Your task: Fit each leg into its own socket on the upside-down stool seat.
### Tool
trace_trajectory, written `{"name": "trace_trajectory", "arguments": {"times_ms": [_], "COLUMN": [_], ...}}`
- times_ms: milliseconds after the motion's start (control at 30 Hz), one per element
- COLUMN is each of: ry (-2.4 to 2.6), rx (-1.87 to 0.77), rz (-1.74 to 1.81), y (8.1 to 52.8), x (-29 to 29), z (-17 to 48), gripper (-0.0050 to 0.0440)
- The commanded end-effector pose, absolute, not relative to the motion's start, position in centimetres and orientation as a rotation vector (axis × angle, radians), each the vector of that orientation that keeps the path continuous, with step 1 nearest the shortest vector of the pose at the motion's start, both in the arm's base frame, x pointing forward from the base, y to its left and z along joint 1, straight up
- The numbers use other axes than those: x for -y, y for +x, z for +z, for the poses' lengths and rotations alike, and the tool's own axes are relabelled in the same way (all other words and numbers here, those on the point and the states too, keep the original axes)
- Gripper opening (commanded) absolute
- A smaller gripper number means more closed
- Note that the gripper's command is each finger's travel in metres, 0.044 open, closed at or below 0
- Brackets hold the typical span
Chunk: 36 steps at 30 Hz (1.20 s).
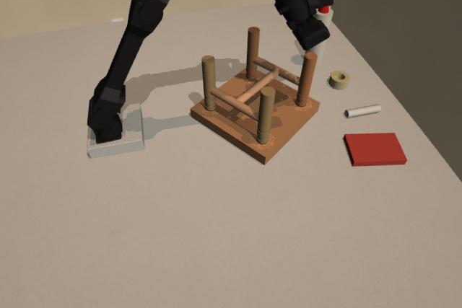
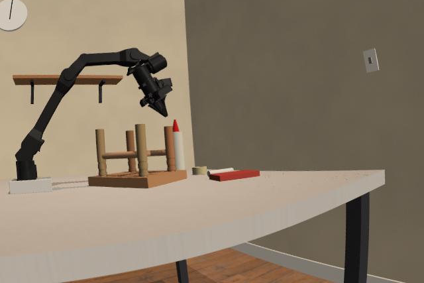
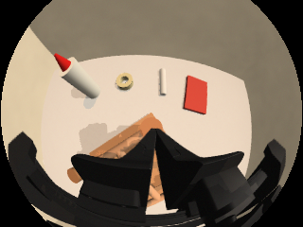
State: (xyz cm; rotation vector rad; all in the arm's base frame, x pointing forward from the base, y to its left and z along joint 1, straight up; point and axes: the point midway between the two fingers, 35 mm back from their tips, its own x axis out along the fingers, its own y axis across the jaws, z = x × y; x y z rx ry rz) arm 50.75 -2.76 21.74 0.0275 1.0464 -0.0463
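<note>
With its square top face flat on the table (image 1: 224,222) (image 2: 205,218) (image 3: 222,132), the orange-brown wooden stool seat (image 1: 287,125) (image 2: 118,181) lies upside down, between the arm's white base block and the red slab, one corner toward the camera in the top view. Four round wooden legs point up from it, long axes near vertical: olive-brown leg (image 1: 209,82) (image 2: 100,150), second olive-brown leg (image 1: 266,114) (image 2: 140,148), reddish-brown leg (image 1: 253,51) (image 2: 130,150), second reddish-brown leg (image 1: 307,77) (image 2: 169,146). All four stand at the seat's corners, lower ends down at it; exact shoulder contact too small to tell. Round wooden stretchers (image 1: 257,86) (image 2: 119,155) run level between legs, forming an H.

Black claw (image 1: 313,42) (image 2: 166,114) (image 3: 154,131) is shut on nothing, angled down, above and apart from the legs. Near the seat: white cylinder with red cone tip (image 1: 317,42) (image 2: 178,150) (image 3: 81,80), upright; tan ring (image 1: 334,83) (image 2: 199,170) (image 3: 119,85); white rod (image 1: 363,110) (image 2: 220,171) (image 3: 163,81), lying flat; red rectangular slab (image 1: 375,148) (image 2: 234,175) (image 3: 196,95), flat. No readable writing or labels.
</note>
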Motion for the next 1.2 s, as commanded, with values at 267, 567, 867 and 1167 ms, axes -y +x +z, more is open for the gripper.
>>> {"name": "trace_trajectory", "arguments": {"times_ms": [267,567,867,1167], "ry": [0.030,0.030,0.030,0.030], "rx": [-1.055,-1.055,-1.055,-1.055], "rz": [-0.047,-0.047,-0.047,-0.047], "y": [50.4,50.6,50.6,50.6], "x": [2.7,2.7,2.7,2.7], "z": [19.5,18.2,17.9,17.7], "gripper": [0.0000,0.0000,0.0000,0.0000]}}
